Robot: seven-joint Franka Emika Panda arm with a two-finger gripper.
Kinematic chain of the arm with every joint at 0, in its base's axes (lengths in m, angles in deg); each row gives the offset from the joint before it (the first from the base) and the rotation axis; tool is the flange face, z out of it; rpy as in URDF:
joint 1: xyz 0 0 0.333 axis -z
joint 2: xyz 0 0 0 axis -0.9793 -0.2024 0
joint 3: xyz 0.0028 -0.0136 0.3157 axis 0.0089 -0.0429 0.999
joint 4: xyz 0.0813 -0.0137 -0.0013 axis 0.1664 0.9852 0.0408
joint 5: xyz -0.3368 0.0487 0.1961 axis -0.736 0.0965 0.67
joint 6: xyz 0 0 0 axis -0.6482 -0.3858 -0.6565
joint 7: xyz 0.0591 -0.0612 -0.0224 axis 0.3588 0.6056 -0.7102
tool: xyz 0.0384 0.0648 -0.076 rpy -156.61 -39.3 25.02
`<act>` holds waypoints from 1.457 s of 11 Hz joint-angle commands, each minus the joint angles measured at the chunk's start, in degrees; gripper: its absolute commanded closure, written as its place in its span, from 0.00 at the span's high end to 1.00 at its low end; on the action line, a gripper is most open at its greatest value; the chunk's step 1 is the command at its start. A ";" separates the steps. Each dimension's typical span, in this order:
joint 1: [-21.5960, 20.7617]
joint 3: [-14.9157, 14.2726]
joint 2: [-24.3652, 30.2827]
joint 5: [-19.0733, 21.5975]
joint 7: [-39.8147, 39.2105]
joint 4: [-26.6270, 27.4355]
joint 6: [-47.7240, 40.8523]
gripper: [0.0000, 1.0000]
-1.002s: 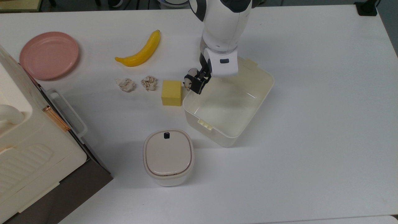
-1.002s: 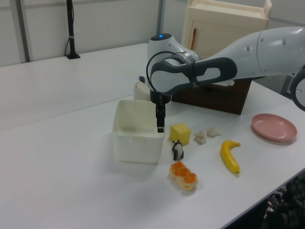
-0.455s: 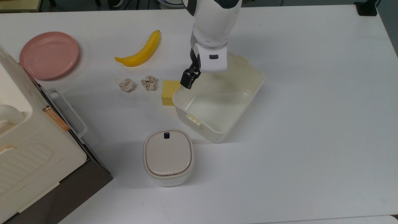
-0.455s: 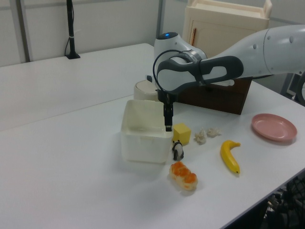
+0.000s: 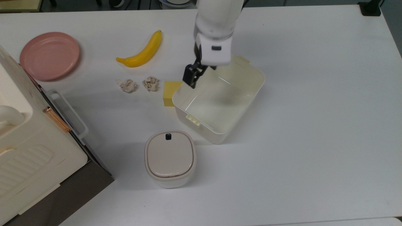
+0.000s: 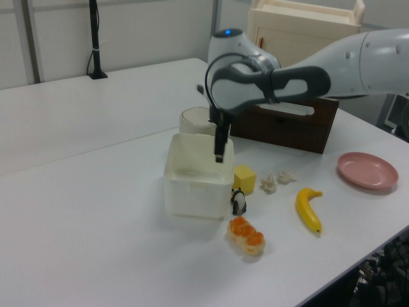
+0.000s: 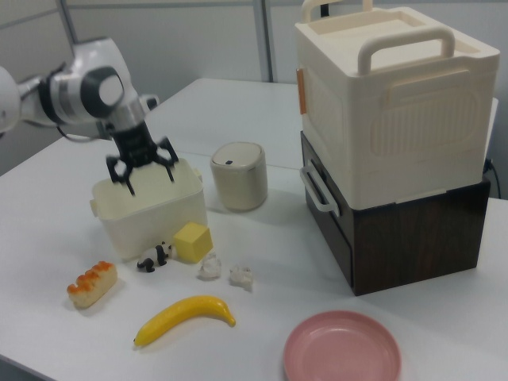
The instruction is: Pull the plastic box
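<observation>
While the arm reaches down from the top view's upper edge, the gripper (image 7: 141, 168) hangs above the rim of the plastic box (image 5: 220, 116), its fingers (image 7: 127, 176) spread apart and pinching nothing, lined up along the wall. That lidless box sits near mid-table, touching or just short of the yellow cube (image 5: 169, 93) on the top view's left. A lidded bin (image 5: 170, 158) stands near it. Two crumpled paper wads (image 5: 127, 85), a banana (image 5: 143, 51) and a pink plate (image 5: 49, 55) lie further toward the top view's left. A panda figurine (image 7: 153, 257) and a sushi piece (image 7: 92, 283) rest beside the box in the right view.
</observation>
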 commanded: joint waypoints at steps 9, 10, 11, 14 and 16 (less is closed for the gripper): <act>11.85 -3.94 16.72 7.31 40.20 -5.81 -21.49 1.00; 11.59 -5.17 16.73 8.53 37.89 -5.89 -21.41 1.00; 11.15 -6.49 16.73 10.02 37.86 -5.81 -21.32 1.00; 6.77 -10.36 16.55 10.74 37.17 -5.81 -21.32 1.00; 5.52 -10.90 16.29 10.66 36.99 -5.89 -21.05 1.00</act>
